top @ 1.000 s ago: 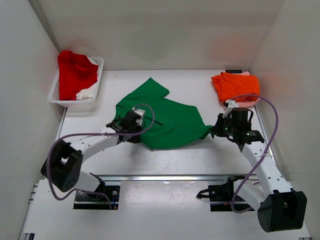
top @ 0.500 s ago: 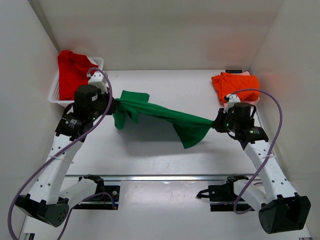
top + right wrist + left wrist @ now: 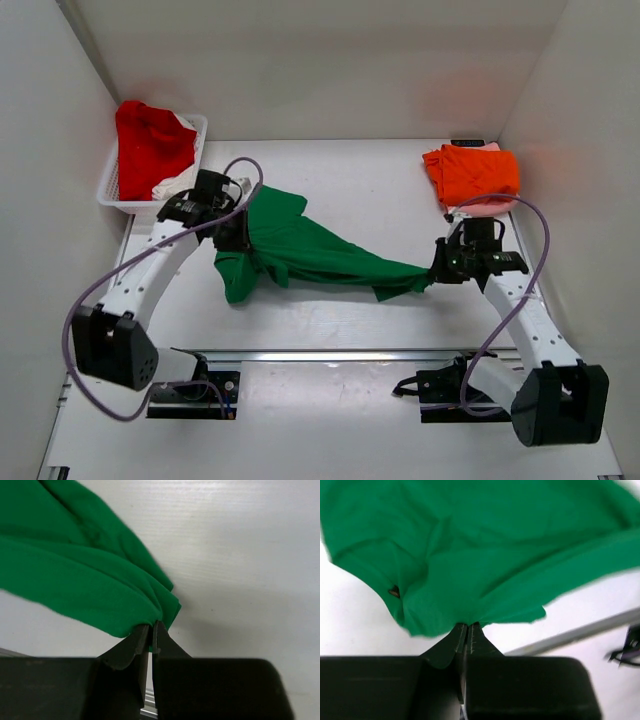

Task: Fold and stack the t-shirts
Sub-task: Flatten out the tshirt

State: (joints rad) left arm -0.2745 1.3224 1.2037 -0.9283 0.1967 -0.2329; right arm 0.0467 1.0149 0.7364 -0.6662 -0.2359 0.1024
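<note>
The bright green t-shirt hangs stretched between my two grippers above the middle of the table. My left gripper is shut on its left end; in the left wrist view the cloth bunches at the closed jaws. My right gripper is shut on its right end, with the cloth pinched at the jaws. A folded orange t-shirt lies on a pale pink one at the back right. A red t-shirt and a white one sit in the basket.
A white lattice basket stands at the back left against the left wall. White walls close in the table on three sides. A metal rail runs along the near edge.
The left gripper has come down and right from beside the basket, with the green shirt's end in it. The right gripper has dropped slightly toward the near edge. The shirt now sags lower and wider.
</note>
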